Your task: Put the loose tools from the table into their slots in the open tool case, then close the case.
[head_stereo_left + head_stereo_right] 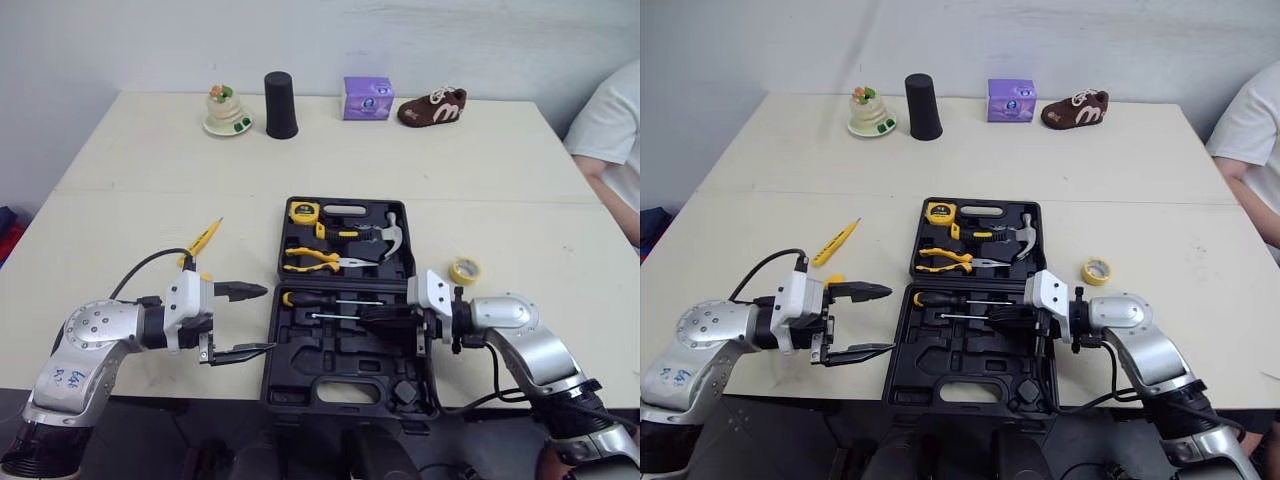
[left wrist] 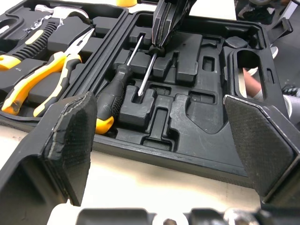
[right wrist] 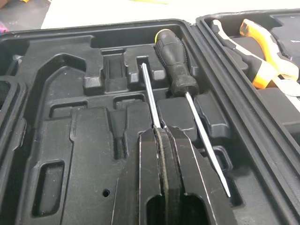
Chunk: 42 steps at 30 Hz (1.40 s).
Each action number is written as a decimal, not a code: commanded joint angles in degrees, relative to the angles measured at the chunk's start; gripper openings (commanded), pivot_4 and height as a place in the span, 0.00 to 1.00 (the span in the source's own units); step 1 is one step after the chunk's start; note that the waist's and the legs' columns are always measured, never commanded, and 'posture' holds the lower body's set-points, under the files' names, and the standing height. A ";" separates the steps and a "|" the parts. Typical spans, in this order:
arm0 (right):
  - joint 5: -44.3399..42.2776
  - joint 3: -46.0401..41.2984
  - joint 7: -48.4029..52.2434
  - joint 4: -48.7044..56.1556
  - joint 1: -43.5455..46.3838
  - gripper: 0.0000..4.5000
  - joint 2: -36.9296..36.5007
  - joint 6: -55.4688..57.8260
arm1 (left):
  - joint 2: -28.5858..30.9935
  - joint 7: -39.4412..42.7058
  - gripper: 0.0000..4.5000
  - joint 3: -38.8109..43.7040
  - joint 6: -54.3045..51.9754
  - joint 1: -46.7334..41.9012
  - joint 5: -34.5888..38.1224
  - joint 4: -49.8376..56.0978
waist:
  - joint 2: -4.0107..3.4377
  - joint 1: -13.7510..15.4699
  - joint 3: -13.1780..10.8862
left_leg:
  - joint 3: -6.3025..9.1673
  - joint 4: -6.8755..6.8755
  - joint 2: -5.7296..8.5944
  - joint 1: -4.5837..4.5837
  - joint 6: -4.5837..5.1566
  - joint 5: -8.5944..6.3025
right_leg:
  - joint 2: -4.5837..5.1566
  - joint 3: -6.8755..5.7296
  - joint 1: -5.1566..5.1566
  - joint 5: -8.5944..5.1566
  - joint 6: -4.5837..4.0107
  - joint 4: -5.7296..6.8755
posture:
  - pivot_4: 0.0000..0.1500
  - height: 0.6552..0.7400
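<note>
Left gripper (image 1: 250, 320): fingers spread wide and empty, just beside the left wall of the tool case (image 1: 272, 370), low over the table (image 1: 150, 160).
Right gripper (image 3: 159, 133): fingers pressed together on the thin screwdriver (image 3: 147, 93), over the case's near half.
Thin screwdriver: the shaft runs out from the fingertips and its tip rests in a moulded notch; whether the handle end is seated cannot be told.
Black-handled screwdriver (image 3: 172, 65): lies in the neighbouring slot, alongside the thin shaft.
Yellow tester pen (image 1: 203, 238): loose on the table, left of the case.
Tape roll (image 1: 464, 270): loose on the table, right of the case.
Risk, seating: if left at a tilt, the thin screwdriver probably sits proud and later blocks the lid.
Risk, neighbour: a sideways push could lever the black-handled screwdriver out of its slot.
Risk, case: the left gripper stands close enough to nudge the case and misalign the slot.
</note>
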State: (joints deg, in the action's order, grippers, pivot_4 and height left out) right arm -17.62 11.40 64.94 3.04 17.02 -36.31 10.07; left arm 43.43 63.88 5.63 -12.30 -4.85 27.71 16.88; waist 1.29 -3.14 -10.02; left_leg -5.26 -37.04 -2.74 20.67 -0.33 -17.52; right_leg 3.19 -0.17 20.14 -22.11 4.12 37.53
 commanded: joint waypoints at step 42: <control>0.90 -64.57 -15.64 -34.06 -35.72 0.99 -14.42 -29.05 | 8.05 -23.49 1.00 41.11 15.13 11.41 -5.59 -45.91 | -0.11 0.53 -0.30 | -0.21 0.34 0.07 0.41 0.13 -0.13 | 0.21 -0.18 0.49 -0.01 0.01 -0.29 | 1.00 0.93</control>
State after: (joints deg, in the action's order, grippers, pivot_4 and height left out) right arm -16.74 -50.71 50.27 -29.63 -17.86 -49.67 -16.47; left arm 50.09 41.94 43.77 2.00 6.01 22.24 -28.56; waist 1.18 -2.60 -10.32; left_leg -5.46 -36.70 -2.68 21.06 -0.21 -17.65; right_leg 3.40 -0.35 20.61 -22.11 4.13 37.25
